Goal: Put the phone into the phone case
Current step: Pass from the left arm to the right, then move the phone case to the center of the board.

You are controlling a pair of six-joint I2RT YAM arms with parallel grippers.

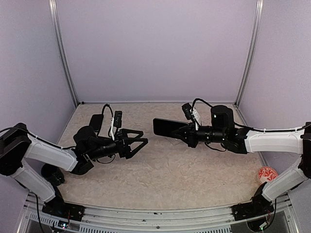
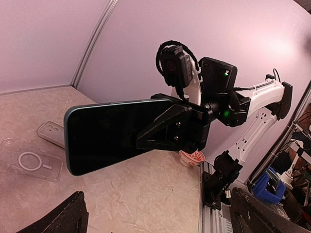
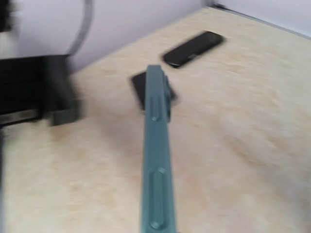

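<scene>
The phone (image 2: 109,136), a dark slab with a teal rim, hangs level above the table with my right gripper (image 2: 167,131) shut on its right end. The top view shows the phone (image 1: 169,127) sticking out leftward from the right gripper (image 1: 187,132). From the right wrist only its teal edge (image 3: 156,160) with side buttons is visible. The phone case (image 2: 31,162), a clear shell with a white ring, lies flat on the table below the phone. My left gripper (image 1: 135,143) is open and empty, a short way left of the phone's free end.
A second clear case (image 2: 51,132) lies just behind the ringed one. Two black phones (image 3: 194,48) (image 3: 141,90) rest on the table towards the far left wall. A small red-and-white cup (image 1: 267,174) stands at the table's right edge.
</scene>
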